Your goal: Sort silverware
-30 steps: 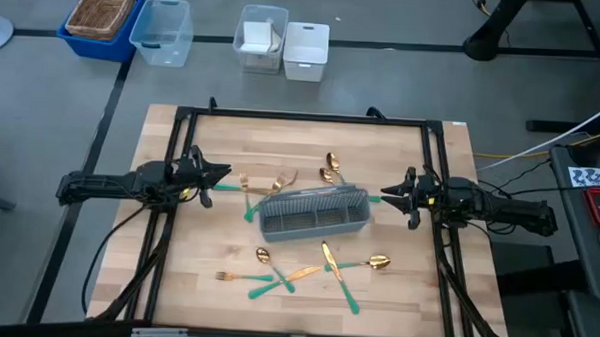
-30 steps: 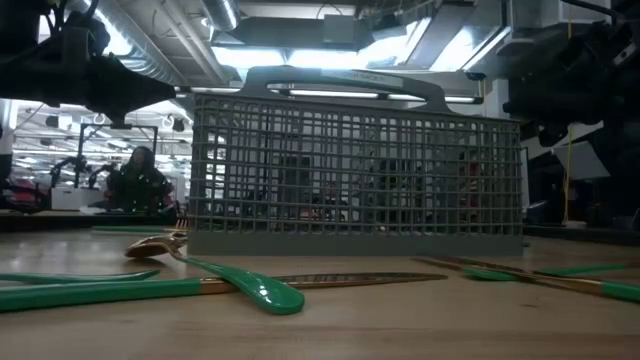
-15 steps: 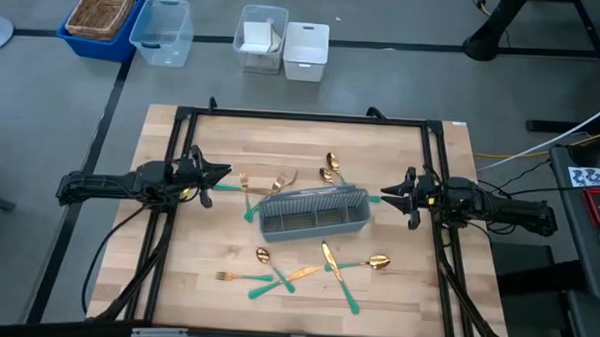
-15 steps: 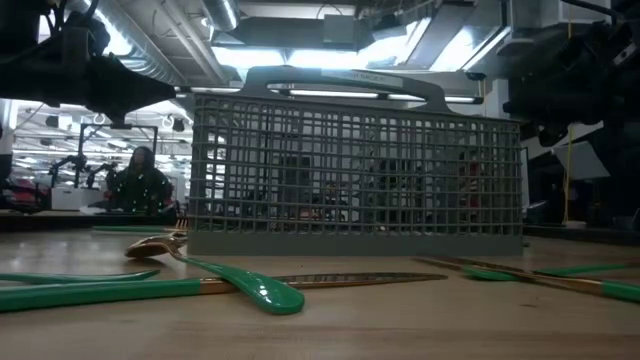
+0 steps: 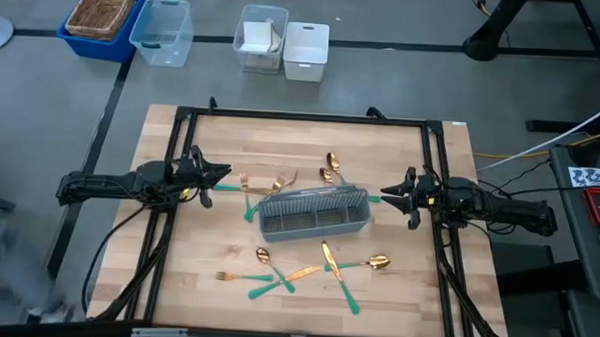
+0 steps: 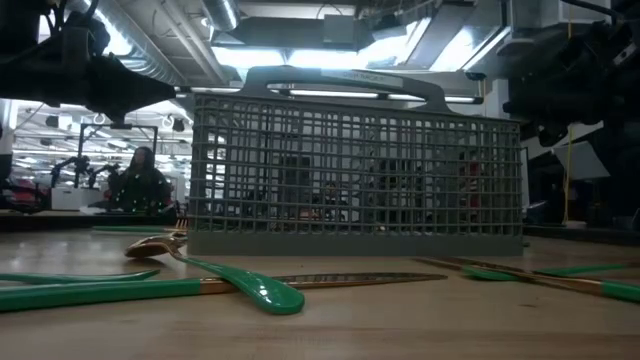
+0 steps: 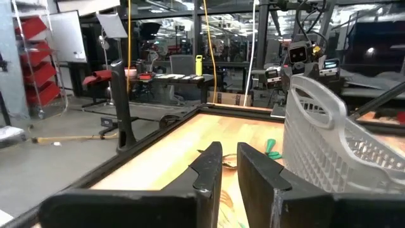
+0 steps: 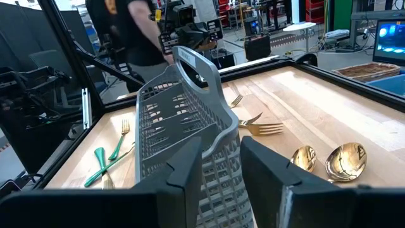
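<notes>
The grey mesh caddy point(image 5: 314, 211) stands upright in the middle of the wooden table, its bottom on the wood; it fills the low view point(image 6: 355, 165). The silverware lies flat around it: gold forks point(image 5: 270, 177) and two spoons point(image 5: 329, 169) on its far side, and a crossed cluster of teal-handled pieces point(image 5: 306, 271) on its near side. My left gripper point(image 5: 220, 176) hovers level to the left of the caddy, slightly open with nothing between its fingers point(image 7: 229, 166). My right gripper point(image 5: 387, 195) hovers level to the right of the caddy, open and empty point(image 8: 221, 158).
A black frame point(image 5: 312, 117) runs round the table. Beyond the far edge stand a blue bin with a basket point(image 5: 103, 17), a clear bin point(image 5: 163, 29) and white containers point(image 5: 284, 46). A person point(image 8: 136, 31) stands beyond the table in the right wrist view.
</notes>
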`<action>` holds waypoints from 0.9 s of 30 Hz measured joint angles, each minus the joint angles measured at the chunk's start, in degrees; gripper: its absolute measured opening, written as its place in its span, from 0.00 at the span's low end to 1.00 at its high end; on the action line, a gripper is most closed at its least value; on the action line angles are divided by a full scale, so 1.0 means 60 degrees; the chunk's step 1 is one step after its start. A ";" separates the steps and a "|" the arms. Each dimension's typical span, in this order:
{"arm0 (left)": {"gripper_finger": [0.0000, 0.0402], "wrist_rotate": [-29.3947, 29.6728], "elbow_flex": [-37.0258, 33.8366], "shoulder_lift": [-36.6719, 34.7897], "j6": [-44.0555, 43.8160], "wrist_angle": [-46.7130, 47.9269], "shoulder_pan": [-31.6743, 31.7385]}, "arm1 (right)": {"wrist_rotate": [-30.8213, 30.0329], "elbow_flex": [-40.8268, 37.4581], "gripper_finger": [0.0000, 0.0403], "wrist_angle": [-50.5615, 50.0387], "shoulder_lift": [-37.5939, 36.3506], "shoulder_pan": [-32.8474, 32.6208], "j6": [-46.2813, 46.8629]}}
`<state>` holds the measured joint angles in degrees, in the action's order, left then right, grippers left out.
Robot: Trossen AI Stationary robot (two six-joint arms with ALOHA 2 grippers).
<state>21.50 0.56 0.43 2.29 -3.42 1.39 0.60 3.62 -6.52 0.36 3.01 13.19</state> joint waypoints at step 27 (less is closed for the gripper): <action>0.11 0.0587 0.0348 0.0054 -0.3354 -0.1471 0.0496 | -0.1623 -0.0015 0.27 0.7306 0.0000 -0.0001 0.0050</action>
<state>25.02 2.64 0.75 -17.84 -12.24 4.36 -9.14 3.53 37.31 0.36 3.00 13.49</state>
